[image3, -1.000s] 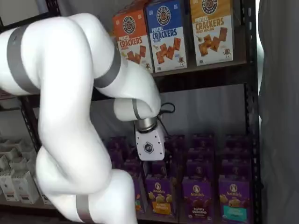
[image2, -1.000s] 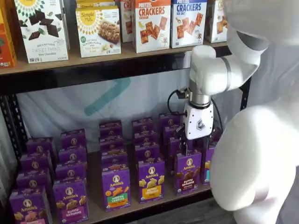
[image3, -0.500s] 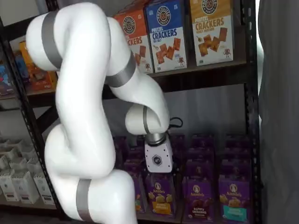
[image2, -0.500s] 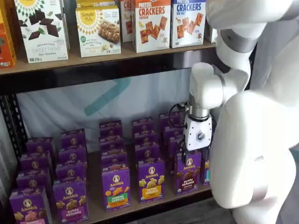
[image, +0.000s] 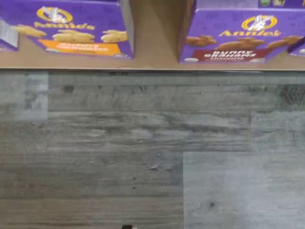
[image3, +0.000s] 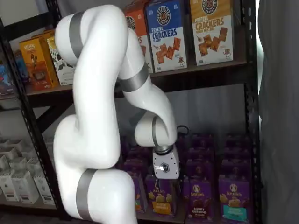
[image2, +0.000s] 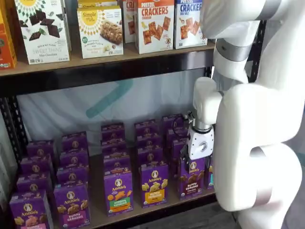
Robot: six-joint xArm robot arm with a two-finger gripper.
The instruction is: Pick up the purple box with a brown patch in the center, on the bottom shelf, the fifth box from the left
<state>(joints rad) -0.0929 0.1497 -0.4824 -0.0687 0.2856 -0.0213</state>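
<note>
The purple box (image2: 192,175) with brown cookies and a dark maroon band stands upright at the front edge of the bottom shelf (image2: 138,208), between a yellow-banded box (image2: 154,184) on its left and a teal-banded box (image3: 233,201) on its right. In both shelf views the gripper's white body hangs low in front of the shelf, just above and in front of the purple box in one and the yellow-banded box in the other; its black fingers are hidden against the dark boxes, so the pictures alone do not show a gap, though the gripper stands at its widest. No box is seen held. The wrist view shows the purple box's front, the shelf lip and grey plank floor (image: 143,152).
</note>
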